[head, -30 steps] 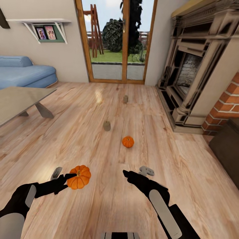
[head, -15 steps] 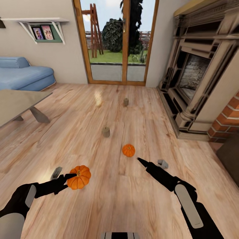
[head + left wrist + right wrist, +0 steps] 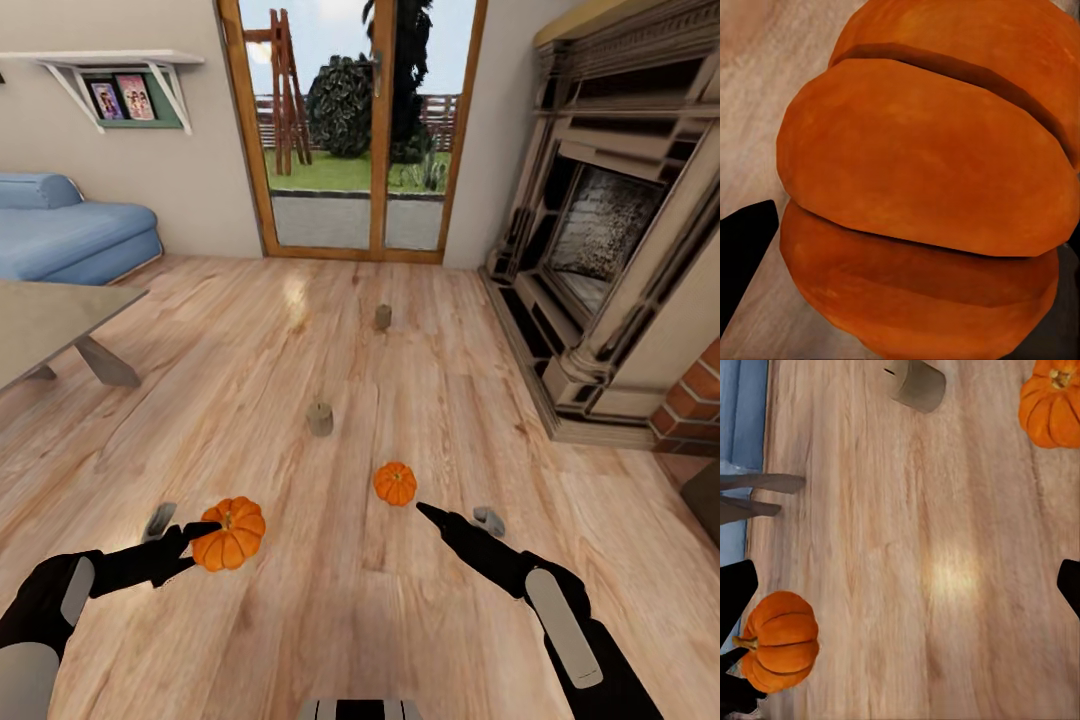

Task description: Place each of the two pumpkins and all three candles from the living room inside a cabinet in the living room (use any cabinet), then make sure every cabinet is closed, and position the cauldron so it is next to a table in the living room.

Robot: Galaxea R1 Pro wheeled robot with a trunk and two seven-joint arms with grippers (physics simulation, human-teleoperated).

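I am gathering the pumpkins, so the storing step is in hand and no cabinet is in sight yet. My left gripper is closed around the first pumpkin, holding it above the wooden floor at about 11 o'clock in the head view; in the left wrist view its orange ribs press right up between my dark fingertips. My right gripper is empty, its fingers spread wide, reaching toward 12 o'clock with the second pumpkin resting on the floor just beyond its tip, not touching. Two candles stand farther off at 12 o'clock, the nearer candle and the far candle toward the glass door. The coffee table sits at 10 o'clock. Next, I judge, my right arm must go forward and lower, straddling the second pumpkin before squeezing.
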